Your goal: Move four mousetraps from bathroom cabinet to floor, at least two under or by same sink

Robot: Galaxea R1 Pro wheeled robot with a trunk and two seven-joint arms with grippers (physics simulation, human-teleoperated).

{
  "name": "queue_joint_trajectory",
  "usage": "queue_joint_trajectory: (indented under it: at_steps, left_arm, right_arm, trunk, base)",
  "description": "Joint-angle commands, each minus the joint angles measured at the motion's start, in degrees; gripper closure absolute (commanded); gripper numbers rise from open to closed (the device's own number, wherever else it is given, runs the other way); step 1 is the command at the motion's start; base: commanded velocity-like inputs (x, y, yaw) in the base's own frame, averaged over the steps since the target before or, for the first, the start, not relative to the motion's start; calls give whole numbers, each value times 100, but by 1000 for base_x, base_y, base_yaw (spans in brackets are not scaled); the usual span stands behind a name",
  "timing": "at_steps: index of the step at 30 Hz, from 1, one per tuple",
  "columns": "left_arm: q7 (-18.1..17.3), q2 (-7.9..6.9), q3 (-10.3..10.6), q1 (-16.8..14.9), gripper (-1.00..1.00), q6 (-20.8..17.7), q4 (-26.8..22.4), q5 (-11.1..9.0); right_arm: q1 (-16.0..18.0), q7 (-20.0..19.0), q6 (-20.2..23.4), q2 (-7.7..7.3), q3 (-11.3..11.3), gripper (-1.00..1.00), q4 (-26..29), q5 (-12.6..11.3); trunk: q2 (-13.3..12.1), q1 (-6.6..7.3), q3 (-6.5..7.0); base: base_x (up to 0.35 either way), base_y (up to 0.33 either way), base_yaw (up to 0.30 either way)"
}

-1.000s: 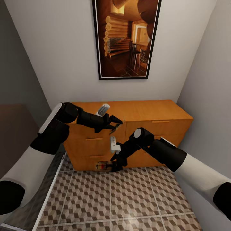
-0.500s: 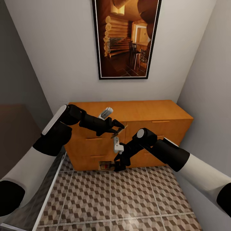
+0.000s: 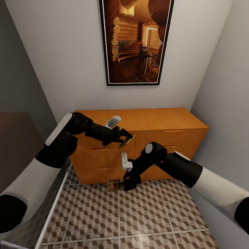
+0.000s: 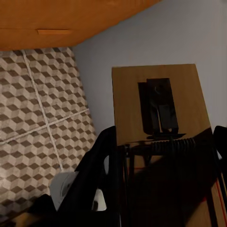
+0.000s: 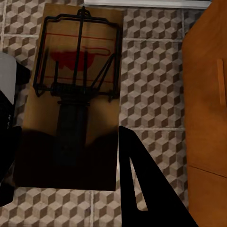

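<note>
The left pincer (image 3: 125,137) was clamped on a mousetrap (image 3: 126,141), held tilted before the cabinet (image 3: 162,121) top edge. The right pincer (image 3: 123,185) gripped a second trap (image 3: 114,185) low over the floor (image 3: 145,214), long axis toward 9 o'clock, near the cabinet base.

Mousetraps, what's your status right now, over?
Left tool shut on one trap, held before the cabinet. Right tool shut on a second trap, low over the floor. Nothing blocking.

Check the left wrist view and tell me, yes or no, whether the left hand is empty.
No: the left hand is clamped on a mousetrap, its wooden board and metal spring sticking out past the fingers.
</note>
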State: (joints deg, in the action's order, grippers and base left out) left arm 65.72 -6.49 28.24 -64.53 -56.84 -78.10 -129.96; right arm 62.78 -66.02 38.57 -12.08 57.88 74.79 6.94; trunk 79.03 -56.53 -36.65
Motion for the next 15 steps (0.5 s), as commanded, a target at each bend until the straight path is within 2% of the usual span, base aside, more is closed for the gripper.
queue_joint_trajectory:
  at_steps: [1, 6, 10, 15]
  left_arm:
    - [53, -2, 1, -7, 100, -11, -3, -37]
    - [55, -9, -9, -7, 100, -4, -4, -5]
    - [48, -3, -19, -7, 100, -3, -4, 227]
    - [46, -2, -16, -7, 100, -2, -4, 312]
  right_arm:
    - [4, -25, 63, 0, 10, 100, 10, 17]
    - [-16, -25, 64, 3, 20, 100, 10, 14]
    - [-26, -25, 65, 4, 22, 100, 10, 17]
    - [-29, -21, 70, 10, 59, 100, 10, 18]
  trunk:
    - [3, 0, -6]
    - [3, 0, -6]
    - [3, 0, -6]
    - [3, 0, -6]
  base:
    - [0, 0, 0]
    - [0, 0, 0]
    - [0, 0, 0]
    - [0, 0, 0]
